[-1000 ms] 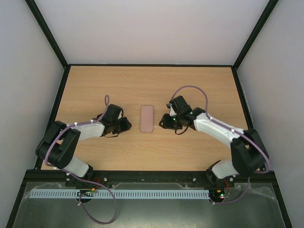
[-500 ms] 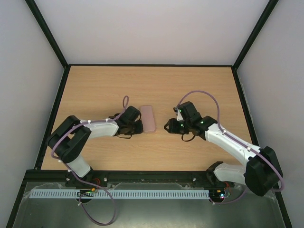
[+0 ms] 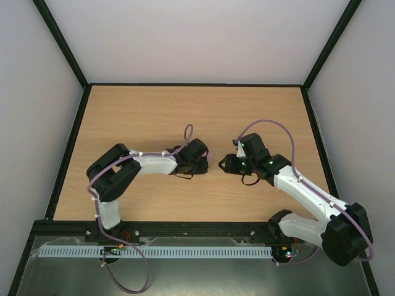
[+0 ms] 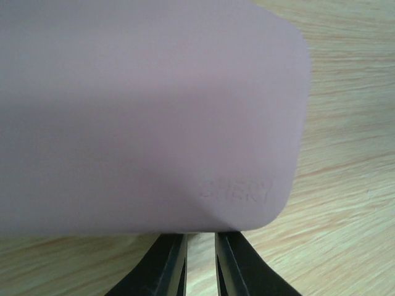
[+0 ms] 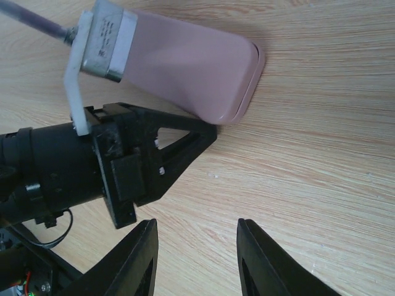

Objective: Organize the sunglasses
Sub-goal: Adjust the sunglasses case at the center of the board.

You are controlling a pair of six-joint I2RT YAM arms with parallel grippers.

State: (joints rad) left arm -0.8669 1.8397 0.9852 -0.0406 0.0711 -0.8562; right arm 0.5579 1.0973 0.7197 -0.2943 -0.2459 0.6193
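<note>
Lab test booth: white panel walls (image 3: 197,37), black frame (image 3: 62,43), wooden tabletop (image 3: 154,111).

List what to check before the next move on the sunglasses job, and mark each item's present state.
1. Location of the sunglasses: cannot tell. No view shows them.
2. pink case closed: ok. Its seam looks shut in the right wrist view.
3. left pincer carrying nothing: ok. Its fingers are almost together with only wood between them, and the tips are at the case's edge.
4. right pincer ready to grasp: ok. It is open and empty, with bare table between its fingers.
5. Room between the arms: not ok, probably. The left pincer sits close in front of the right one.
</note>
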